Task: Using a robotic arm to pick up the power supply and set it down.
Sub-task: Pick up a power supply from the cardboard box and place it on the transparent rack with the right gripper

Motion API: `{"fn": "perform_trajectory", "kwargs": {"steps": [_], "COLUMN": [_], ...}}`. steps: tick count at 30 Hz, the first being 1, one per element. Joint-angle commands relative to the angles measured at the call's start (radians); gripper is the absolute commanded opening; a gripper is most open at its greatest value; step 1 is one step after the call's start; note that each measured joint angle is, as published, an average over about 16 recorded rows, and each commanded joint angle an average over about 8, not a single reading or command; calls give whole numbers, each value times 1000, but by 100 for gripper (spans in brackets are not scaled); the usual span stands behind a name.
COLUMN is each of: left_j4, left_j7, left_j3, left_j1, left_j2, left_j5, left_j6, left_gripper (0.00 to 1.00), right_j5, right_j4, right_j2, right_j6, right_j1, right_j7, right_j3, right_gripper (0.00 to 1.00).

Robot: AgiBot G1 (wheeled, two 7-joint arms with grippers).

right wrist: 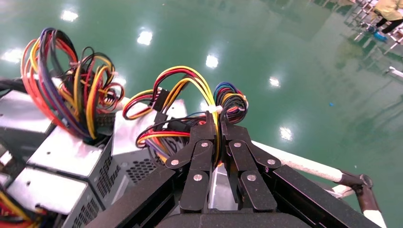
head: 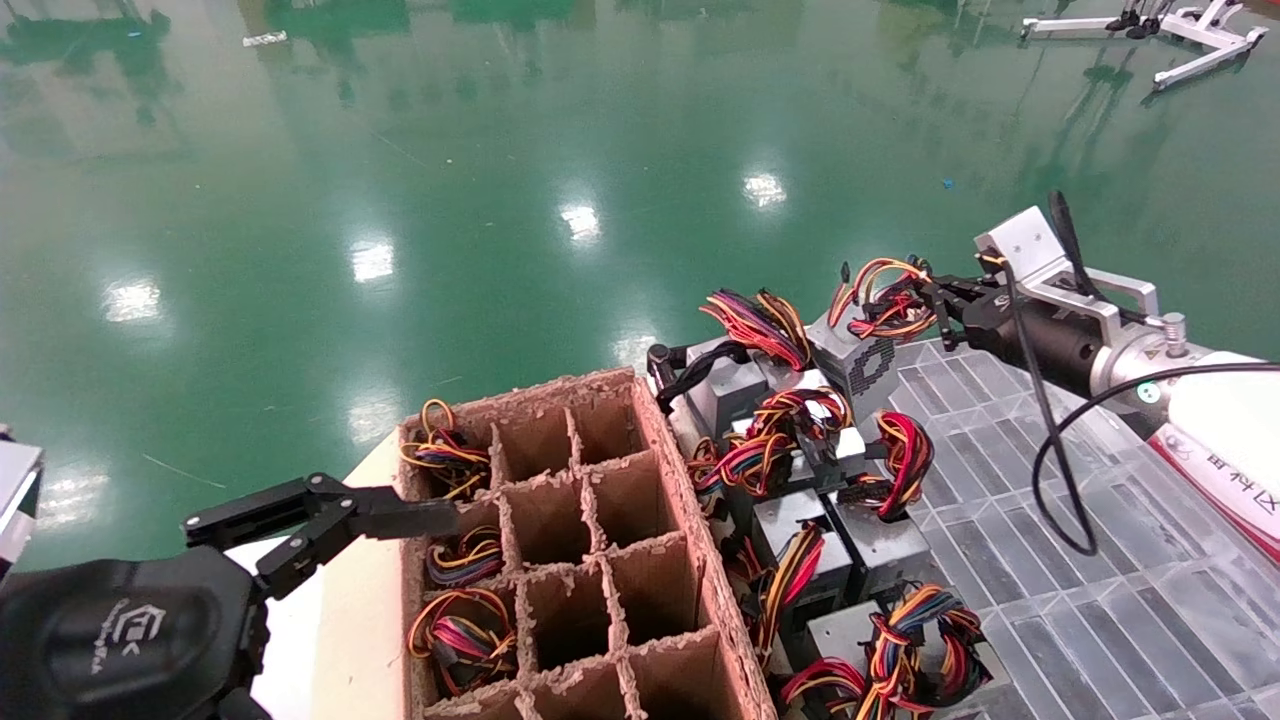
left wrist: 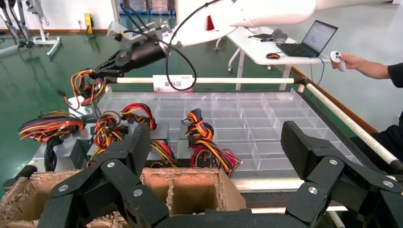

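Observation:
The power supply (head: 862, 366) is a grey box with a perforated vent, tilted at the far end of the cluster. Its coiled red, yellow and black wires (head: 885, 300) rise from its top. The white robotic arm (head: 1215, 420) on the right reaches in from the right. My right gripper (head: 925, 300) is shut on that wire bundle (right wrist: 190, 92), with yellow wires pinched between the fingers (right wrist: 202, 135). The grey box (right wrist: 135, 142) lies just below. In the left wrist view the right gripper (left wrist: 97, 73) holds the wires (left wrist: 85, 88). My left gripper (left wrist: 218, 142) is open over the cardboard box's left edge.
A brown cardboard divider box (head: 690, 540) has wire bundles in several left cells. Several more power supplies (head: 800, 470) crowd the clear compartment tray (head: 1050, 520). A white rail (left wrist: 214, 80) borders the tray. A person's hand with a controller (left wrist: 349, 61) and a laptop table (left wrist: 266, 50) lie beyond.

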Motion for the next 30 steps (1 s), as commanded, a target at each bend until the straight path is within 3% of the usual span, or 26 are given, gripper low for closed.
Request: {"fn": "perform_trajectory", "kwargs": {"steps": [1,16,30], "left_j4": [0,0,0], "left_j7": [0,0,0], "left_j3": [0,0,0], "left_j1": [0,0,0], "left_j2": [0,0,0], "left_j5": [0,0,0], "left_j6": [0,0,0], "left_gripper": [100,100,100], "right_j5": [-13,-90,-191], "right_j4": [1,1,9], "right_j2": [7,70,103], "right_j6": [-14,-176,-184], "right_j1": [8,28,66], "right_j7": [9,78,63], "right_j3": [-9,-61,-132], "right_gripper": [0,0,0]}}
